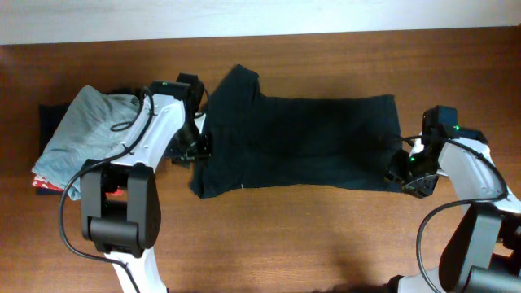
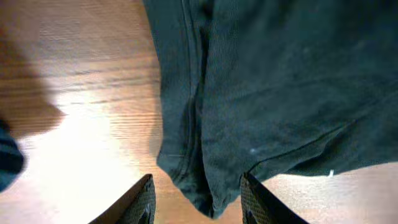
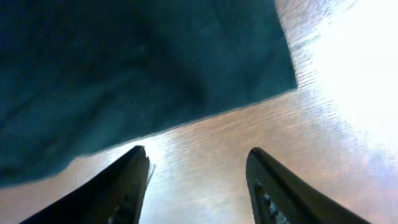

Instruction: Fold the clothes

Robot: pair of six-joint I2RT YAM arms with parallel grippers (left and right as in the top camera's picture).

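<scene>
This looks like a robotics lab workstation. A left arm point(image 1: 122, 203) and a right arm point(image 1: 476, 228) with trailing black cables stand at the near edge of a wood-grain counter point(image 1: 326, 236), which is set against a plain white wall point(image 1: 244, 16). On the counter lie a spread black T-shirt point(image 1: 301, 142) and, at far left, a stack of folded garments point(image 1: 81, 138).

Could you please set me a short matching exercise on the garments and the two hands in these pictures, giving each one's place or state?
Things:
1. T-shirt
2. grey garment
3. left hand
4. right hand

States:
A. open over bare table
B. crumpled at one end of the table
C. spread out, black
D. open, a T-shirt corner between its fingers

Pairs: 1-C, 2-B, 3-D, 4-A.
</scene>
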